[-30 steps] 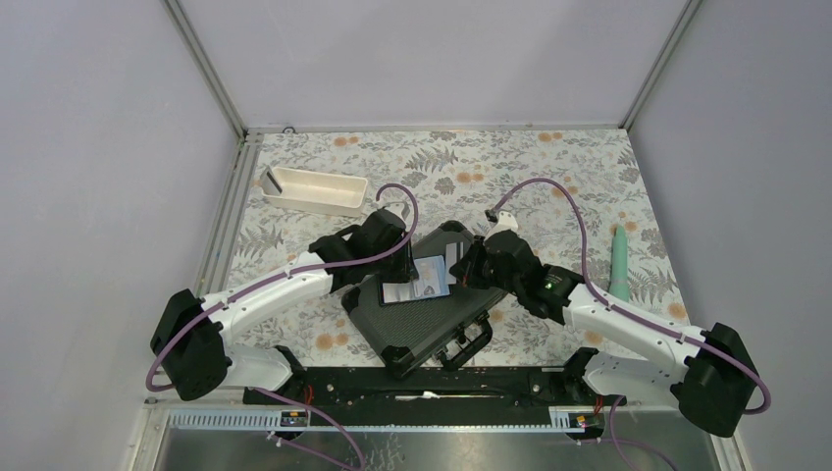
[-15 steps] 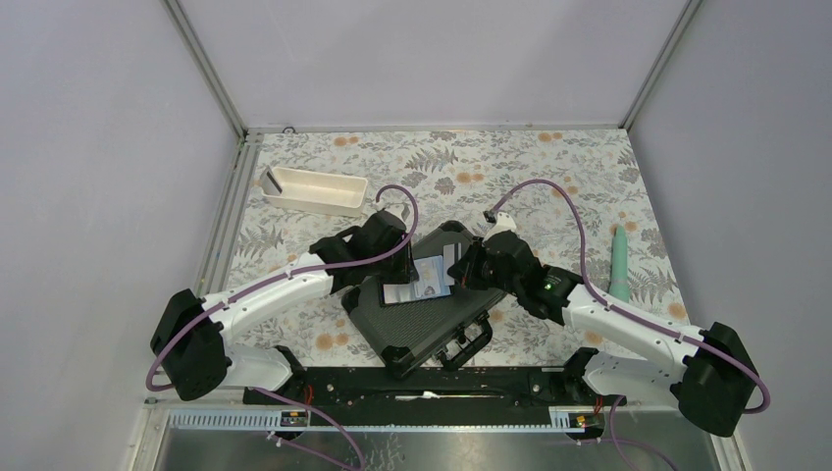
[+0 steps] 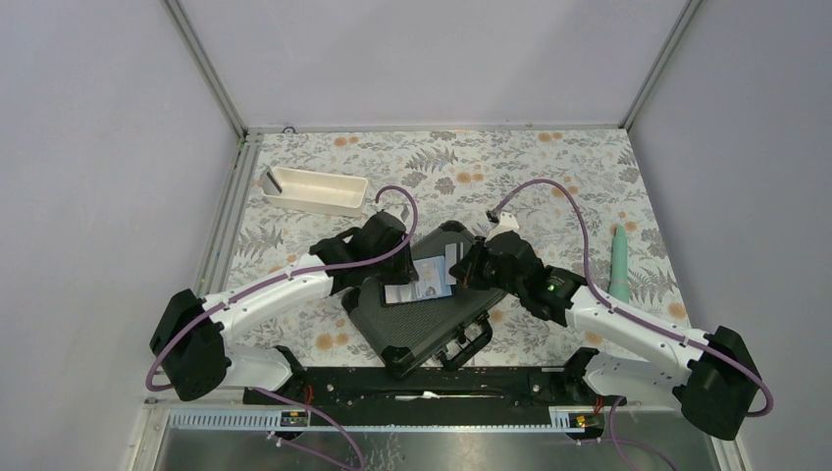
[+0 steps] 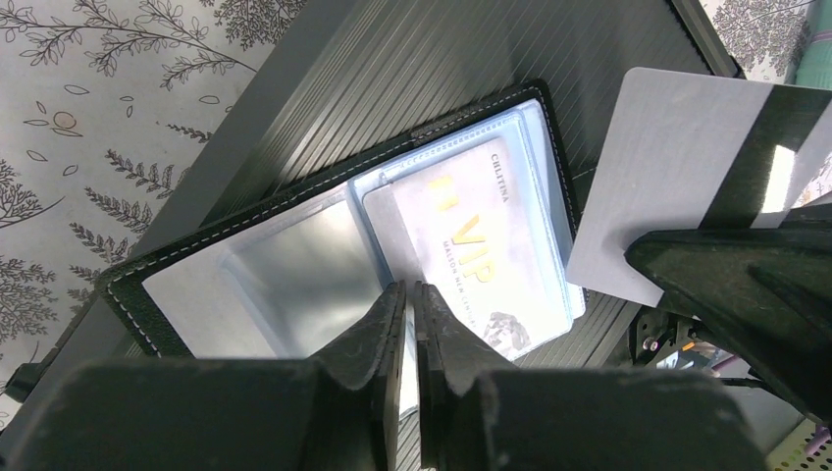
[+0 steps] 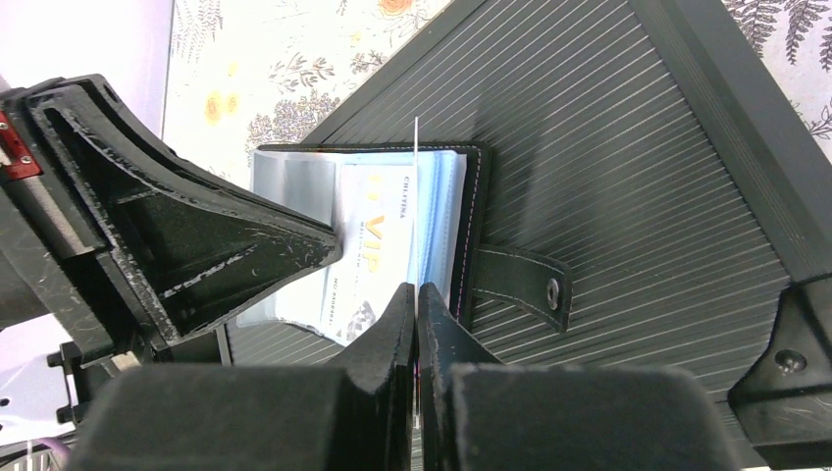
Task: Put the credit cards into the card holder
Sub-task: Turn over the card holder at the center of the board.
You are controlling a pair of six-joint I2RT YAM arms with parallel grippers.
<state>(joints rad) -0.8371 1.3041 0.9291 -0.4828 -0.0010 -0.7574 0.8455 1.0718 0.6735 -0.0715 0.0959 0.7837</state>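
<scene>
The black card holder (image 3: 417, 287) lies open on a black hard case (image 3: 432, 329), its clear pockets (image 4: 245, 265) facing up. A pale credit card marked VIP (image 4: 471, 235) sits in the right-hand pocket (image 5: 378, 226). My left gripper (image 4: 407, 287) is over the holder's middle, jaws almost together on a raised clear pocket leaf (image 4: 378, 221). My right gripper (image 5: 416, 289) is shut on a white credit card with a black stripe (image 4: 667, 167). That card stands on edge (image 5: 416, 186) just above the holder's right half, beside the snap tab (image 5: 520, 280).
The ribbed hard case (image 5: 638, 147) fills the middle of the floral cloth, handle toward the arm bases. A long white tray (image 3: 314, 191) stands at the back left. A green stick-like object (image 3: 619, 265) lies at the right. The two grippers are close together over the holder.
My left jaws have closed a little. The right gripper with the white card has hardly moved. The holder and case have not moved.
</scene>
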